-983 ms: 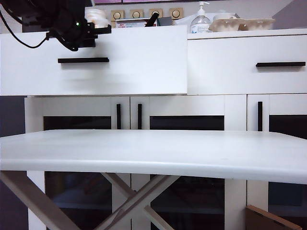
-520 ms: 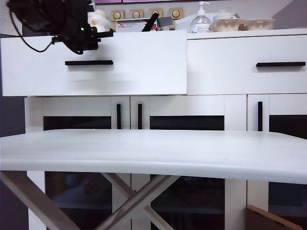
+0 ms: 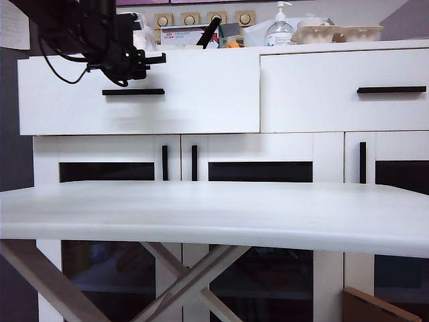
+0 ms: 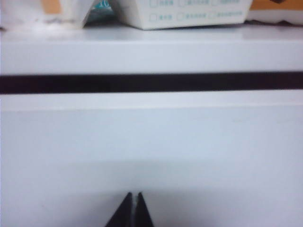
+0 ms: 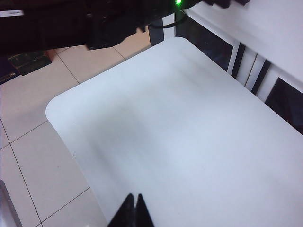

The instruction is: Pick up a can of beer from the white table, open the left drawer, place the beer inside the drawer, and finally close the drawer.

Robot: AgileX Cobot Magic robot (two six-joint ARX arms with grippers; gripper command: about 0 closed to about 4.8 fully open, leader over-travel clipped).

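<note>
The left drawer (image 3: pixel 201 94) has its white front almost level with the drawer beside it, its black bar handle (image 3: pixel 133 92) left of centre. My left gripper (image 3: pixel 134 62) is shut, at the drawer front just above the handle. In the left wrist view its closed tips (image 4: pixel 133 195) sit close to the white front (image 4: pixel 151 142), below a dark strip (image 4: pixel 151 82). My right gripper (image 5: pixel 134 196) is shut and empty, hanging over the near edge of the white table (image 5: pixel 180 123). The table (image 3: pixel 214 215) shows bare. The can of beer is out of view.
The right drawer (image 3: pixel 345 90) is closed. On the cabinet top stand a pump bottle (image 3: pixel 279 30), egg cartons (image 3: pixel 338 32) and boxes (image 3: pixel 184 35). Glass-fronted doors (image 3: pixel 261 171) lie below the drawers. Tiled floor (image 5: pixel 28 156) borders the table; cardboard (image 3: pixel 375 305) leans low at the right.
The left drawer front has slid back towards the cabinet, from standing well out to nearly level with the right drawer. My left arm moved in with it. The right arm kept still.
</note>
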